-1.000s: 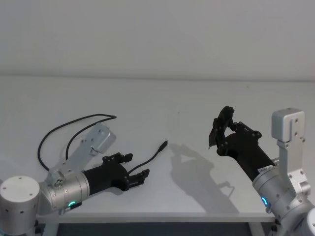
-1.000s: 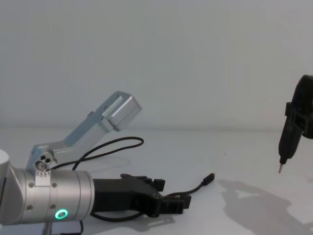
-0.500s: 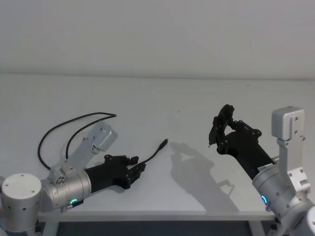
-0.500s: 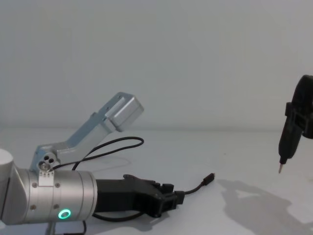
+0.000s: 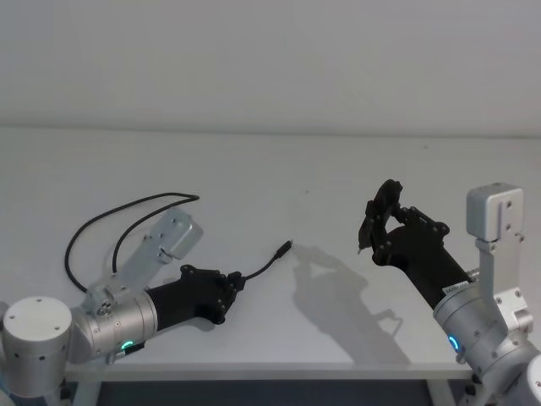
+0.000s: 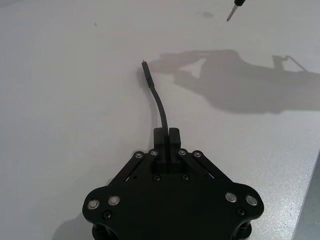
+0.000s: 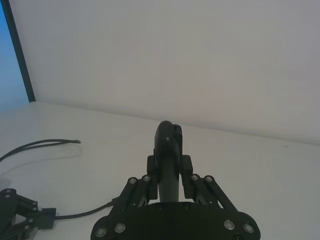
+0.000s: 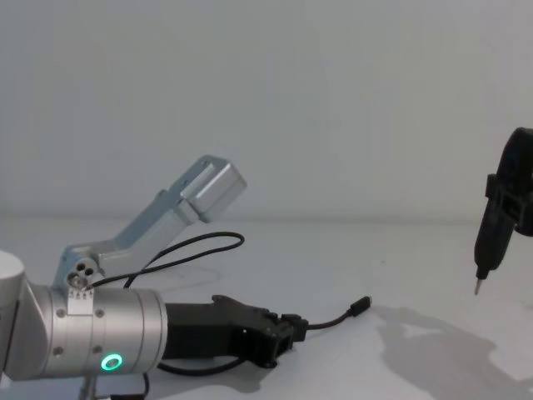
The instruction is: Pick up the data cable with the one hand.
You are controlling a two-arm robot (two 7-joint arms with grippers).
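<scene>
Pinches cable just behind its plug with left gripper, jaws fully closed, low on table for lifting. Holds right gripper raised at right, out of way.

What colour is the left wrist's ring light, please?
The ring light is green, clearest in the chest view.

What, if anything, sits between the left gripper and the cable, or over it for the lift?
Nothing visible. The left gripper is shut on the cable just behind one plug, low over the table. Nothing hangs above it; the right gripper hangs well off to the right.
</scene>
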